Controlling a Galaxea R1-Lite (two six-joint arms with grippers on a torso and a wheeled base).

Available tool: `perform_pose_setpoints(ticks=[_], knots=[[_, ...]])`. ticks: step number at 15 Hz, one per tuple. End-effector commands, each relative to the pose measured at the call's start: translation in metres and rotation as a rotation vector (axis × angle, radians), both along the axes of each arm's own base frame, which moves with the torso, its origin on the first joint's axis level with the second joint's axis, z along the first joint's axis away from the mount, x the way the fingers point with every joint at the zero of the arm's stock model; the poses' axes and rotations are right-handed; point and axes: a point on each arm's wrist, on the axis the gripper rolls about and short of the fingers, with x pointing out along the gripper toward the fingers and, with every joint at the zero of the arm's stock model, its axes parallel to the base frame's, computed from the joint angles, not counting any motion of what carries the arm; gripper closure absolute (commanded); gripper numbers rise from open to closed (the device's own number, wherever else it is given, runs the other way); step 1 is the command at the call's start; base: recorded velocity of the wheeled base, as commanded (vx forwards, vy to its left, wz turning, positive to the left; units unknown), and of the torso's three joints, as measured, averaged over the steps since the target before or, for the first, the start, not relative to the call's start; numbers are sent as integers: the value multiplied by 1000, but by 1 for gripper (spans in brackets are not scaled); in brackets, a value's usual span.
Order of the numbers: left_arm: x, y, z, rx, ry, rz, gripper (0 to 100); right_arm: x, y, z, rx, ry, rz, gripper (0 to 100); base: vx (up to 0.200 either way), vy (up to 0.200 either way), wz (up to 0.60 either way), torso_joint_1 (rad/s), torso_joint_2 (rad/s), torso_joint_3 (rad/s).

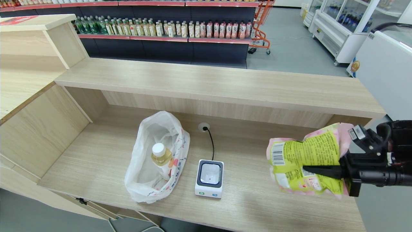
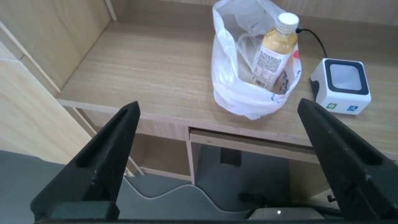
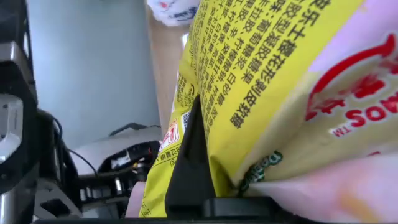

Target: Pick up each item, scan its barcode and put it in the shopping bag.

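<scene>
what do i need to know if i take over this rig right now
Right gripper: shut on the snack packet, held above the right end of the counter, to the right of the scanner. The packet's barcode faces the head camera.
Left gripper: open and empty, in front of the counter's front edge.
Done: the bottle stands in the shopping bag, left of the scanner.
Left: scan the packet, then bag it.
</scene>
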Motion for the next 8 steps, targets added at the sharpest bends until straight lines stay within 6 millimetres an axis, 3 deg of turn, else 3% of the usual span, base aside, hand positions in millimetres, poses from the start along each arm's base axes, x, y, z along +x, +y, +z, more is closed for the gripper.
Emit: perform_pose_setpoints(ticks=[1,4,8], knots=[[0,0,0,0,1,0,0,-17,15,4,-11,-116,174,100,0,0,0,0,0,0],[0,0,0,0,1,0,0,-25,35,8,-37,-233,294,100,0,0,0,0,0,0],[0,0,0,0,1,0,0,-32,44,16,-53,-425,391,100,0,0,0,0,0,0]])
